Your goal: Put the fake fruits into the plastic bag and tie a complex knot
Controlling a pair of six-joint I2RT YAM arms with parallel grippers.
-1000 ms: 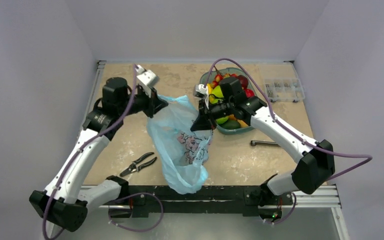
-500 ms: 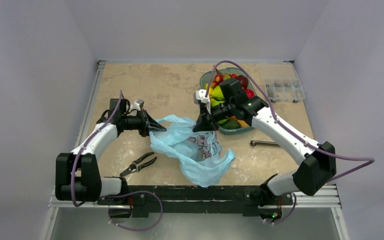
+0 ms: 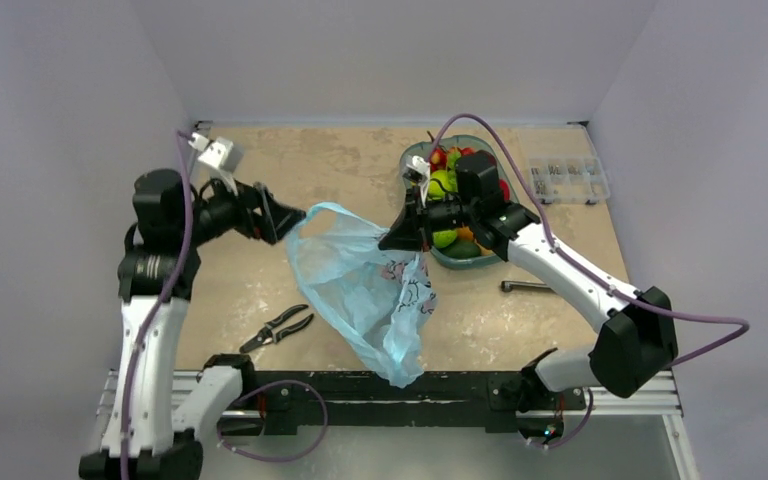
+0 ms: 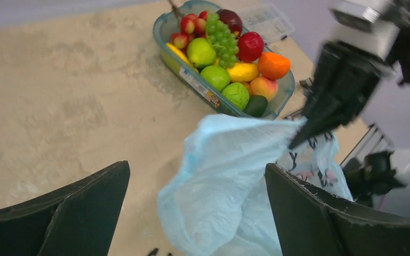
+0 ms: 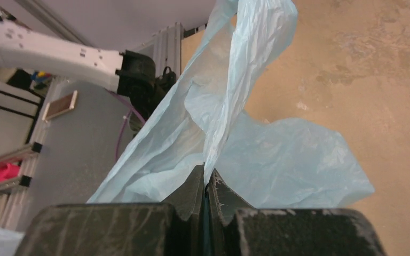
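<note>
Fingers of the left gripper (image 3: 282, 213) stand wide apart now, with nothing between them. Half a second ago they were pinched on one side of the plastic bag (image 3: 360, 290), so this side has just been let go. The right gripper (image 3: 397, 238) is closed tightly on a fold of the bag's upper edge. In its wrist view the thin blue film comes straight out from between the two pressed fingers.

The bag hangs from this one grip above the middle of the table (image 3: 340, 170), and its lower end drops towards the near edge. Its loose loop reaches close to the left fingertips, but whether it touches them I cannot tell. No fruit shows inside the bag: the fake fruits (image 4: 224, 53) lie all together in the teal dish (image 4: 192, 82), just behind the right gripper.

I judge that the loading is not yet begun — the mouth is held on one side only. The left arm probably needs a new hold on the rim before any fruit can go in. Pliers (image 3: 278, 328) lie on the table near the left arm, apart from the bag.
</note>
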